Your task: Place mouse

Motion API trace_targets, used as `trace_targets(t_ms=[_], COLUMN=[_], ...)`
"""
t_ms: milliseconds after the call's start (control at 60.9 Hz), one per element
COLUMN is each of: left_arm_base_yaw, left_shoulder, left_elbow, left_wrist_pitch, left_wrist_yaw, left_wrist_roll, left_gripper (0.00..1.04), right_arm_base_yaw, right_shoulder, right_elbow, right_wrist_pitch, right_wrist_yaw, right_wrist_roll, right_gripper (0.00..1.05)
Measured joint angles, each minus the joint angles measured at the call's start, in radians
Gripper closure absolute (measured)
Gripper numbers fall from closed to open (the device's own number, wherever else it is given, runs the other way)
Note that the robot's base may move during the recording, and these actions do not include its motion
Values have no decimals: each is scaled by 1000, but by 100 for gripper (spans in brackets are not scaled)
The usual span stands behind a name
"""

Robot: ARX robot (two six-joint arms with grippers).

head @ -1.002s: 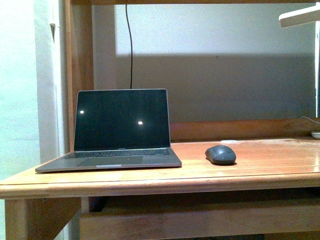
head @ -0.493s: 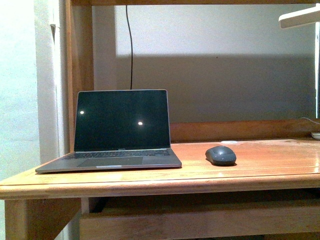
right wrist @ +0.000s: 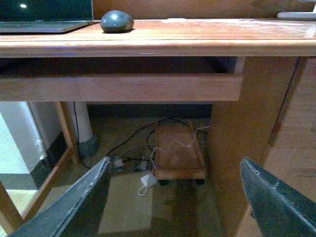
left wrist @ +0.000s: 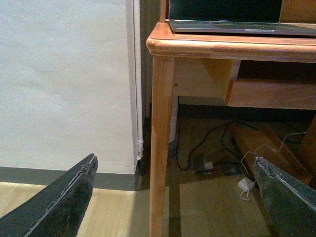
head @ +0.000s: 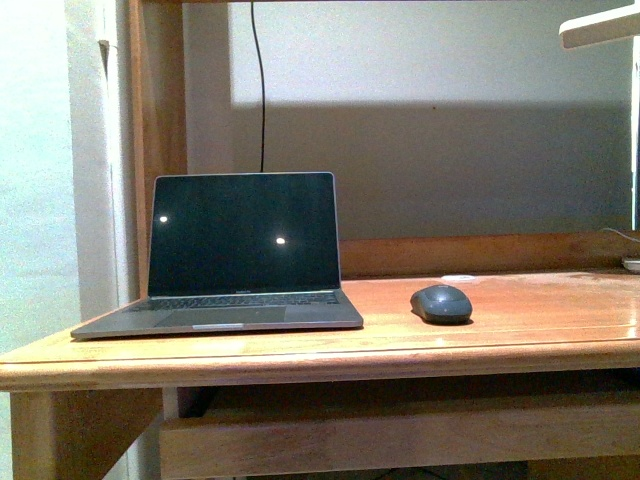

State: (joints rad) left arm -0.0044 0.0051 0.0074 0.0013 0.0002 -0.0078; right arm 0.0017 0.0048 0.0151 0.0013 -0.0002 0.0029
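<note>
The dark grey mouse (head: 441,303) lies on the wooden desk (head: 520,340), just right of the open laptop (head: 240,255). It also shows in the right wrist view (right wrist: 117,21) on the desk top. Neither arm shows in the front view. My left gripper (left wrist: 175,170) is open and empty, low below desk height, facing the desk's left leg (left wrist: 162,148). My right gripper (right wrist: 175,173) is open and empty, low before the desk, well below the mouse.
A small white disc (head: 458,279) lies behind the mouse. A white lamp head (head: 598,28) hangs at the upper right. Under the desk are cables, white chargers (right wrist: 147,180) and a low wooden trolley (right wrist: 180,158). A white wall (left wrist: 64,84) stands left of the desk.
The front view has shifted slightly: desk, laptop and mouse sit a few pixels higher in frame. Nothing on the desk has moved.
</note>
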Motion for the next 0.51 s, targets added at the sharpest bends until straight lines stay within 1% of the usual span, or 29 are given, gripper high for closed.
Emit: trace_targets(t_ms=[33,99,509], left_arm_base_yaw=[0,0,0], left_shoulder=[0,0,0], left_elbow=[0,0,0], left_wrist_pitch=[0,0,0], left_wrist_yaw=[0,0,0], left_wrist_roll=[0,0,0], left_gripper=[8,8,8], right_arm_base_yaw=[0,0,0], right_shoulder=[0,0,0], right_elbow=[0,0,0], right_wrist_pitch=[0,0,0], right_wrist_yaw=[0,0,0], right_wrist_roll=[0,0,0], right_gripper=[6,8,7])
